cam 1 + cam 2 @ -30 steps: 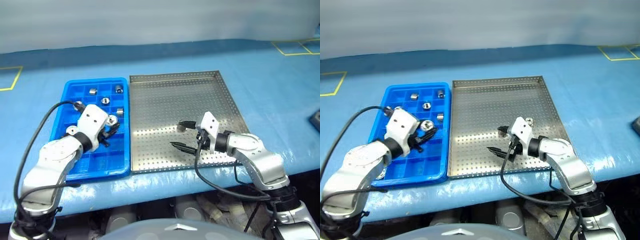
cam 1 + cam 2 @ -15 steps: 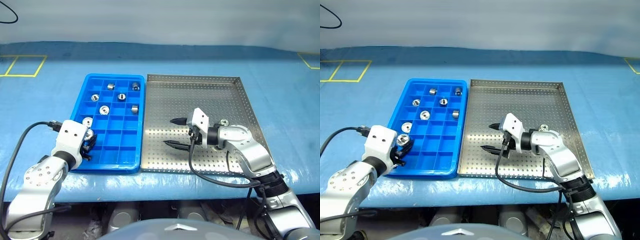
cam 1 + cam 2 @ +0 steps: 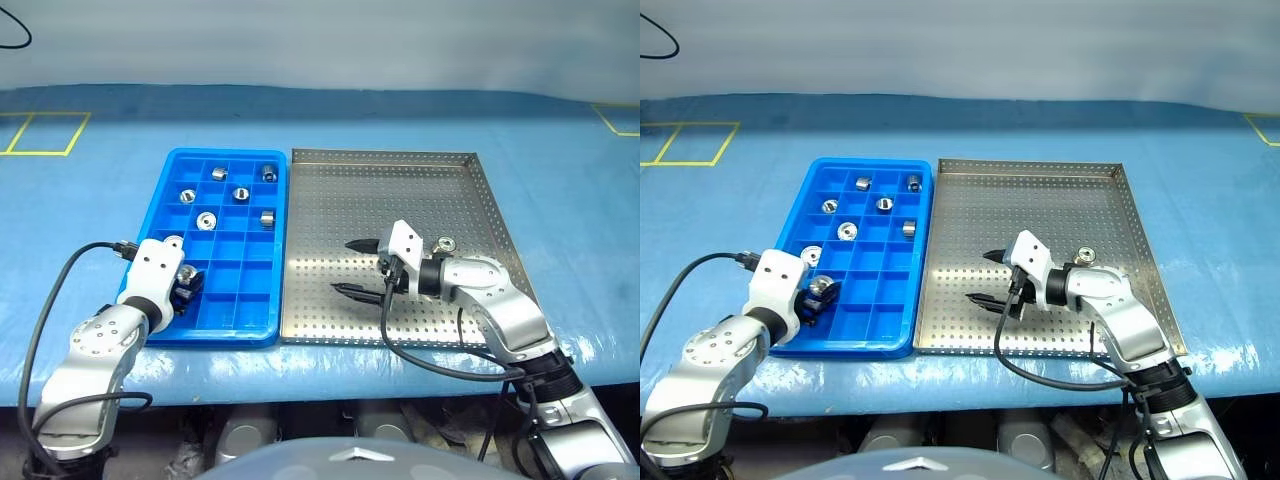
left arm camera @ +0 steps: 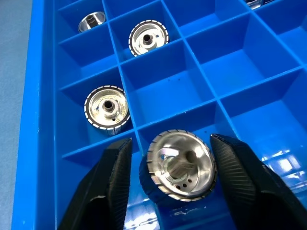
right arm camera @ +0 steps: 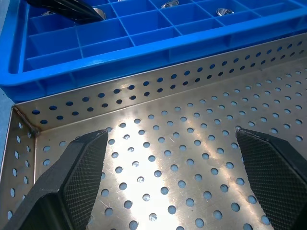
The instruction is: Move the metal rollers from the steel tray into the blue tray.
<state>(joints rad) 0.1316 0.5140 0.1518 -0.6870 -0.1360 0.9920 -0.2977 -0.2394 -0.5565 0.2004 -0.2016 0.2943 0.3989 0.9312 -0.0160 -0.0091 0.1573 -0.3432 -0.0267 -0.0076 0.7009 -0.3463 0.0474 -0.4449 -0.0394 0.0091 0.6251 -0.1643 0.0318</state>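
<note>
The blue tray (image 3: 215, 336) lies left of the steel tray (image 3: 390, 195), side by side. Several metal rollers (image 3: 207, 220) sit in separate compartments of the blue tray. My left gripper (image 4: 170, 143) is low in a near-left compartment and stands open. One roller (image 4: 180, 165) rests between its fingers, which stand close to its sides. My right gripper (image 3: 343, 266) hovers open over the near part of the steel tray, nothing between its fingers (image 5: 81, 167). A single roller (image 3: 445, 243) lies on the perforated floor just behind the right wrist.
Both trays rest on a blue table cover (image 3: 570, 220) with yellow tape marks (image 3: 45, 133) at the far corners. Black cables (image 3: 430, 350) loop from both wrists over the table's front edge. Open perforated floor stretches across the far half of the steel tray.
The camera has swung, shifting the whole picture. My left gripper sank into the near-left compartment and opened off the roller it held. The right gripper moved a little left and stayed open.
</note>
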